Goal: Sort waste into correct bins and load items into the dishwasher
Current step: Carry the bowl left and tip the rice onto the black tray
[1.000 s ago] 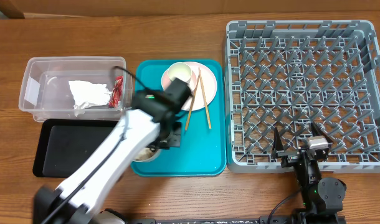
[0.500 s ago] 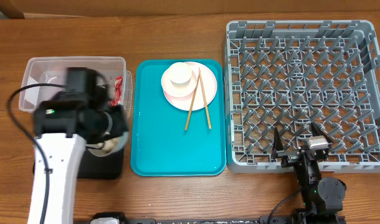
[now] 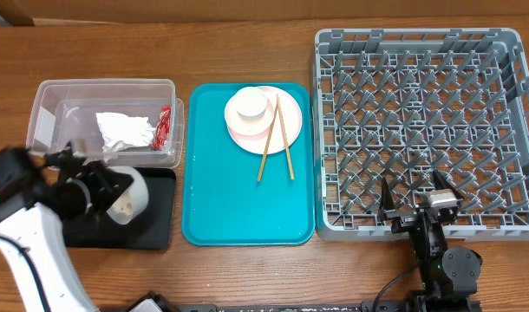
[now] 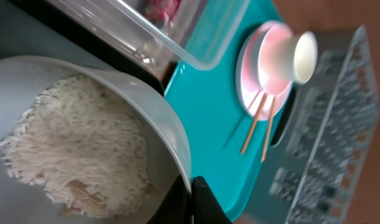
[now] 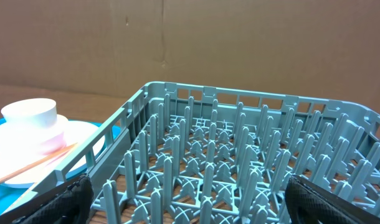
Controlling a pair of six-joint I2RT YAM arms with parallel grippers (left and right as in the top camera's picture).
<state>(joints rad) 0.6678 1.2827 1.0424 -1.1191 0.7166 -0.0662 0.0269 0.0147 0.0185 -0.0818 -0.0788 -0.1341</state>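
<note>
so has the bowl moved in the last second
Yes, leftward: the bowl went from the teal tray to over the black tray, held by the left gripper.

I log the wooden table (image 3: 247,52) bearing, left to right: clear tub (image 3: 48,113), black tray (image 3: 156,227) just in front of it, teal tray (image 3: 238,212), grey dish rack (image 3: 416,35).

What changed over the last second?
Left gripper carried the grey bowl of rice leftward, off the teal tray to over the black tray, still clamped on its rim. Right gripper, cup, plate, chopsticks and clear tub unchanged.
</note>
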